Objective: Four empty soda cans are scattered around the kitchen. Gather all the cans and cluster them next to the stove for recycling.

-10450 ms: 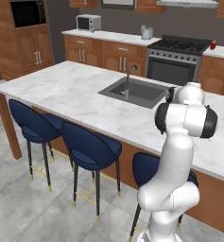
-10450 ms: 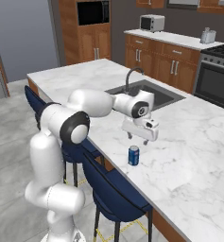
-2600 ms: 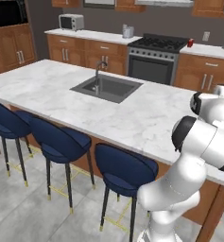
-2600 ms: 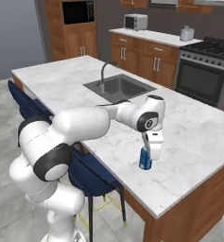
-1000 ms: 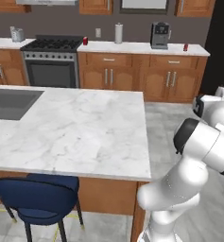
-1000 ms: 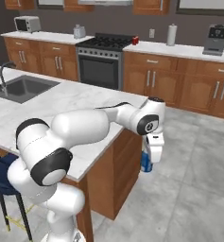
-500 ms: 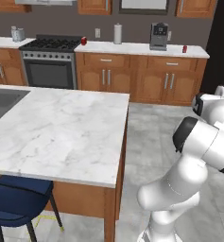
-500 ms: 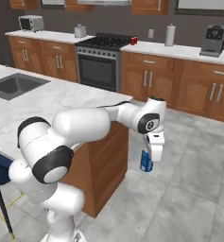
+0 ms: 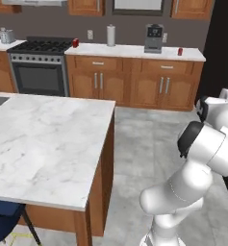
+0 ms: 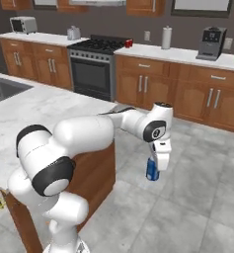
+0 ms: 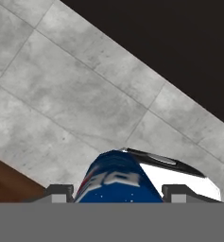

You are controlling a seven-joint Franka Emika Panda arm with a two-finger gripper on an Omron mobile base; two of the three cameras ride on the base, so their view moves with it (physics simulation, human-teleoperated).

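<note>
Grey stone-tile floor (image 10: 197, 197) with thin grout lines, wood cabinets along the back wall under a pale glossy counter (image 10: 187, 53). Marble-veined white island top (image 9: 43, 144) on a wood base, square-cornered. Gripper (image 10: 153, 170) hangs over the floor off the island's end, fingers clamped narrow on a blue can (image 10: 151, 169); the can is a smooth cylinder with white lettering and a silvery rim, in the hand view (image 11: 117, 178) sitting right between the two dark tips. Stove (image 9: 38, 67) against the back wall: black grated cooktop, steel front, dark oven door. Two red soda cans stand on the counter just beside the stove's right edge, also seen from the right base view (image 10: 129, 43). Another red can (image 9: 180, 51) sits at the far right end of the same counter, well apart from the stove, beyond the boxy dark coffee maker (image 9: 154, 37). White paper towel roll (image 9: 110, 35) upright between the first two cans and the coffee maker.
</note>
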